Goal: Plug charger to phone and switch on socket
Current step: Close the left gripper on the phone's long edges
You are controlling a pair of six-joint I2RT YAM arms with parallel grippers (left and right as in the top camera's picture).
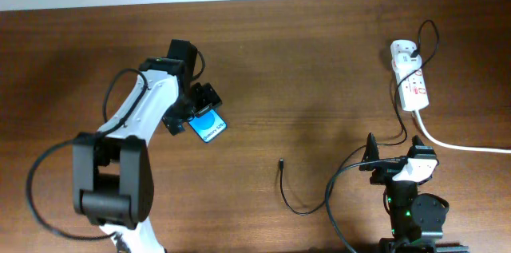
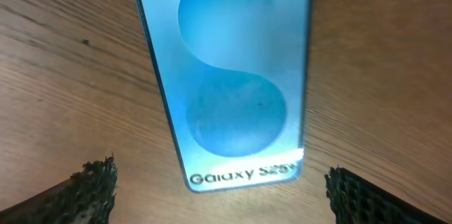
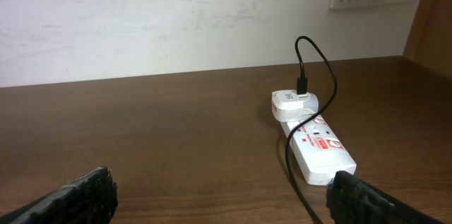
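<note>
While the phone (image 1: 209,128) lies left of centre on the wooden table (image 1: 319,61), its long axis slanted and its text end pointing near-right, the left gripper (image 2: 219,194) hovers spread wide astride that end, grasping nothing. The charger (image 1: 283,181) tip lies well apart to the right. Its cable curls past the right gripper (image 3: 226,203), likewise released, to the socket (image 1: 411,81), lying near-to-far at far right.

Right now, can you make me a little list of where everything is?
phone: flat on table, screen up, under left end effector
charger: free tip loose on table, apart from phone; other end at socket
socket: right side of table, white cord attached
left end effector: open, above phone
right end effector: open, empty, facing socket
</note>
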